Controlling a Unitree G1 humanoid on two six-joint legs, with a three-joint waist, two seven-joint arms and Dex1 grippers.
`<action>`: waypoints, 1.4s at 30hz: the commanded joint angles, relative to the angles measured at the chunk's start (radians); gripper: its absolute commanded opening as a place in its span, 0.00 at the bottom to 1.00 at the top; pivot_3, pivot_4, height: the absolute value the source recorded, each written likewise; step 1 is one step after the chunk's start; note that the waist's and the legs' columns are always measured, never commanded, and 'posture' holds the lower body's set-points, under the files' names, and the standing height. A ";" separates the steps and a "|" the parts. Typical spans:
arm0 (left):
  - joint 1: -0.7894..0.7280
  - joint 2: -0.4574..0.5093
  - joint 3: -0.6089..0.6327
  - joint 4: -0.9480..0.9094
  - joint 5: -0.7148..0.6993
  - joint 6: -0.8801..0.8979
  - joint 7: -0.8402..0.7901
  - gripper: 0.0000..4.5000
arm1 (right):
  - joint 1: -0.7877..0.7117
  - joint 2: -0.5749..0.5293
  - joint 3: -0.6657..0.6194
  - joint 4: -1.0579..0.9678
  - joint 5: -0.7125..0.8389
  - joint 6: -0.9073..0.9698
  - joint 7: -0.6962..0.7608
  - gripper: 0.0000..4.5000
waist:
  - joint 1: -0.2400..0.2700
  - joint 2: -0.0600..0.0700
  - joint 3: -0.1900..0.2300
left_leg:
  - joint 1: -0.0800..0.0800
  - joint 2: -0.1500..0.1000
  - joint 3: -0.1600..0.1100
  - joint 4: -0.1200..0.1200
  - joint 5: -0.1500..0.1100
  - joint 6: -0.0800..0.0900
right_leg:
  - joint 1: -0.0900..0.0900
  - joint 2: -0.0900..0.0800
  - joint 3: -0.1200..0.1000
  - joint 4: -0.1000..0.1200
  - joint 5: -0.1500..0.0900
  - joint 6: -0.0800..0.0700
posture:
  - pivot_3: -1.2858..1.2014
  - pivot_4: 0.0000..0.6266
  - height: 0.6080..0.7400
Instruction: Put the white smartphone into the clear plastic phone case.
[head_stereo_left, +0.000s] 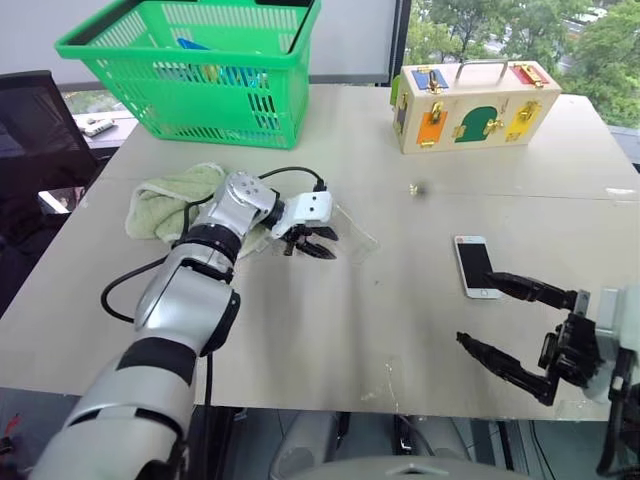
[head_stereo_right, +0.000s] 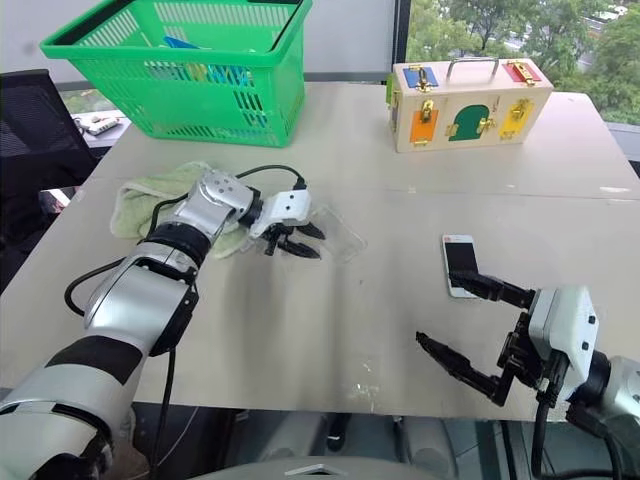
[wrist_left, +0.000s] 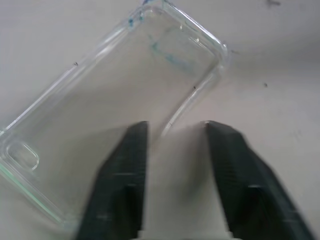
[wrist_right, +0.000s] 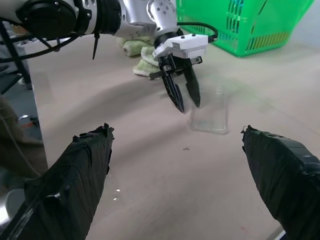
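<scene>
Our left gripper (wrist_left: 176, 131) points down with its fingers narrowed to a small gap astride one long edge of the clear plastic phone case (wrist_left: 115, 100), not clamped on it. The case lies flat beside a green towel (head_stereo_left: 165, 205). Our right gripper (head_stereo_left: 505, 325) hangs spread wide and empty, just near the white smartphone (head_stereo_left: 475, 266), lying screen-up on the table (head_stereo_left: 400, 330).
</scene>
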 joint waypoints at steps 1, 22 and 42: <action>-0.013 -0.013 0.060 -0.042 -0.054 0.115 -0.092 0.02 | 0.024 0.021 -0.022 -0.044 -0.020 -0.035 -0.012 1.00 | 0.000 0.000 0.000 | 0.000 0.000 0.000 0.000 0.000 0.000 | 0.000 0.000 0.000 0.000 0.000 0.000 | 0.52 0.24 1.00; 0.389 0.150 0.096 -1.101 -0.215 0.966 0.174 0.48 | 0.063 0.012 -0.013 -0.033 -0.059 -0.016 -0.031 1.00 | -0.014 0.003 -0.001 | 0.003 0.001 -0.002 0.002 0.000 0.000 | 0.003 0.001 0.000 0.000 0.000 0.000 | 0.52 0.24 1.00; 0.332 0.109 0.034 -0.688 -0.138 0.527 0.100 0.01 | 0.077 0.045 0.025 -0.030 -0.137 -0.058 -0.015 1.00 | 0.009 0.006 -0.004 | 0.003 0.001 -0.002 0.003 -0.002 -0.003 | 0.004 0.000 -0.001 -0.001 0.000 0.000 | 0.52 0.24 1.00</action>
